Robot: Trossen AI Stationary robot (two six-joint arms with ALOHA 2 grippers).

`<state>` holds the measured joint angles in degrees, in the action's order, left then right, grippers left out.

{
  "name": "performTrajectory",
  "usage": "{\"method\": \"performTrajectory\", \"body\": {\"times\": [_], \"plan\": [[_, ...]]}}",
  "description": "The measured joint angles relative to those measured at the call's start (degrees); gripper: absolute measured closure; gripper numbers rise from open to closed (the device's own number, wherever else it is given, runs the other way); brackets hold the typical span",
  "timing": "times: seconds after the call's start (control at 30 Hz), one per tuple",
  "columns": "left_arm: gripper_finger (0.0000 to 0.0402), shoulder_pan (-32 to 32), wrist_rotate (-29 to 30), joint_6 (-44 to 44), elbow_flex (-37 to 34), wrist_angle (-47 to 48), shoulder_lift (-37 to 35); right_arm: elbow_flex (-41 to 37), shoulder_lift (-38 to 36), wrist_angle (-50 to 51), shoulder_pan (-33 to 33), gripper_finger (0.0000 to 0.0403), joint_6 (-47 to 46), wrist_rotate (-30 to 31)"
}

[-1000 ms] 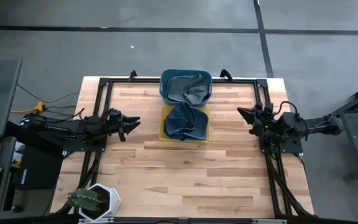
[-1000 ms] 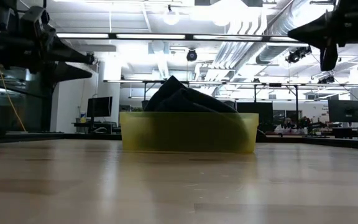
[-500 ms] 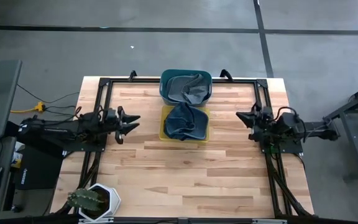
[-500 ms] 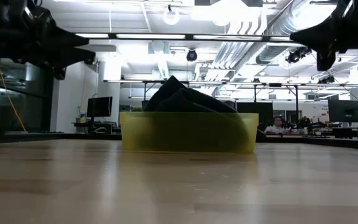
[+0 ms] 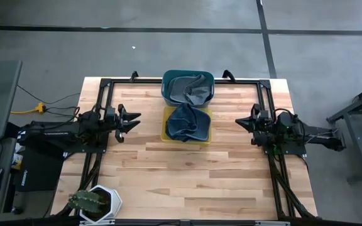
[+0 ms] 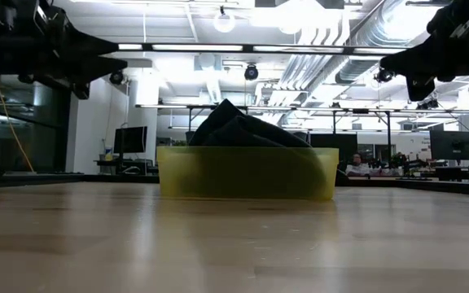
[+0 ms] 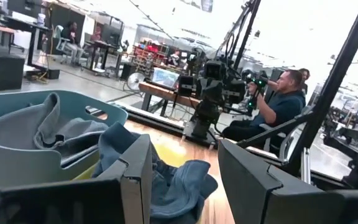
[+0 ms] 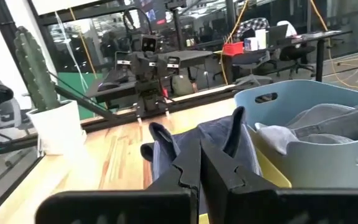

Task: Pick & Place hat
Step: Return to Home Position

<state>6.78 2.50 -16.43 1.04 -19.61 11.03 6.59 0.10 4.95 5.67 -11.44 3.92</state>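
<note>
At the centre of the light wooden bench (image 5: 187, 179), toward its back edge, a heap of dark blue fabric caps (image 5: 186, 122) is found inside the shallow yellow plastic bin (image 5: 164, 130). The low view shows the cloth mounded well above the bin's rim. Just behind the yellow bin, a teal plastic bin (image 5: 187, 73) is noted, with crumpled grey fabric caps (image 5: 191, 88) lying in it. Whether the two bins touch cannot be told.

The left end effector (image 5: 132, 120) is held to the left of the yellow bin, well apart from it and pointed toward it. Its fingers (image 7: 135, 177) are spread, with nothing held between them. The right end effector (image 5: 239, 122) is placed to the right of the yellow bin, also well apart and facing it. Its fingers (image 8: 186, 169) are pressed together on nothing. Both are seen in the low view raised clear of the bench surface.

A green cactus in a white hexagonal pot (image 5: 93, 202) is recorded at the front left corner of the bench. Beyond the bench, a seated person in a dark shirt (image 7: 284, 104) is seen in the left wrist view.
</note>
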Motion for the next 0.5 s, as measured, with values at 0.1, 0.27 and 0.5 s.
{"method": "performTrajectory", "body": {"times": [0.1, 0.27, 0.5], "plan": [[0.0270, 0.0, 1.0, -0.7, 0.0, 0.1, 0.0, 0.0, 0.0, -0.8, 0.8, 0.0403, 0.7, 0.0], [0.0270, 0.0, 1.1, -1.4, 0.0, 0.0, 0.0, -2.1, 0.0, -9.2, 1.5, 0.0403, 2.4, -0.8], [0.0270, 0.0, 1.0, -2.0, 0.0, 0.1, 0.0, -5.5, 0.2, -15.7, 1.5, 0.0403, 4.1, 0.3]]}}
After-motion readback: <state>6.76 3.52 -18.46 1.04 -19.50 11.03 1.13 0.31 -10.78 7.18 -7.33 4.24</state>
